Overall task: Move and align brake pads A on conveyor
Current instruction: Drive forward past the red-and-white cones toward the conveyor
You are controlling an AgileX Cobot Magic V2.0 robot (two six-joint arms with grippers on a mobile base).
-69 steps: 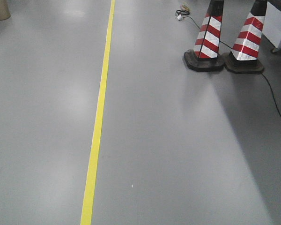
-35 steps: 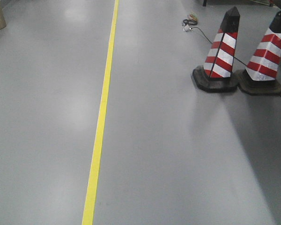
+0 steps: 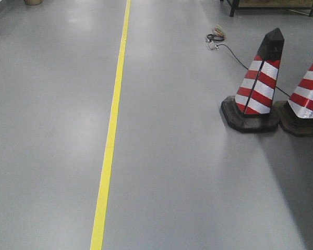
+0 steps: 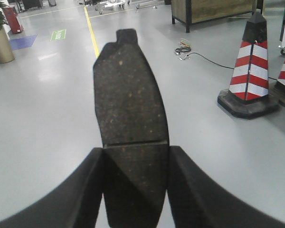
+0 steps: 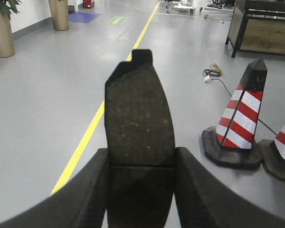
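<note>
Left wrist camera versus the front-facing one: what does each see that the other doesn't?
Only the left wrist view shows the left gripper clamped on a brake pad, plus a potted plant and a green floor sign. Only the front-facing view shows the yellow line running unblocked up to the camera. Both show the grey floor, a striped cone and a black cable.

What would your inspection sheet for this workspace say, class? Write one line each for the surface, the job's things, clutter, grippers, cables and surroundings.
Surface: grey floor with a yellow line; conveyor not in view.
Job's things: left brake pad and right brake pad, each held off the floor.
Clutter: near cone beside a cut-off cone.
Grippers: left gripper shut on the left brake pad; right gripper shut on the right brake pad.
Cables: black cable lying on the floor, passing behind the near cone.
Surroundings: planter, wood-panelled bench.
</note>
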